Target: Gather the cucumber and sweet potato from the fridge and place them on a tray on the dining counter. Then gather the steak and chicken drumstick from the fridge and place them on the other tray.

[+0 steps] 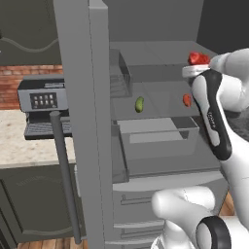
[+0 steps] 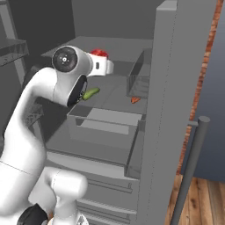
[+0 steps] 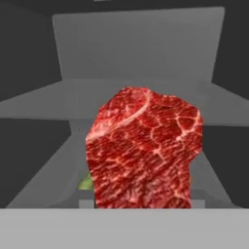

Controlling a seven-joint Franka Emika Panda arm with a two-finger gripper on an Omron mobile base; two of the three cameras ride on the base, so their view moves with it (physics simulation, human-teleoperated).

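While the steak (image 3: 143,151) hangs right in front of the hand camera, up at the fridge (image 1: 82,121) opening, I honestly can't tell if the claw is clamped on it. Cucumber (image 1: 139,104) sits on the shelf below, so a loose slab could drop onto it.

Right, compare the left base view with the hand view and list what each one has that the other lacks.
Left base view alone: the coffee machine on the counter, the open fridge door with its bar handle, the clear drawer, the robot arm, and an orange-red item on the shelf. Hand view alone: the steak's marbled surface close up. Both: the steak, the green cucumber, and the grey fridge interior.
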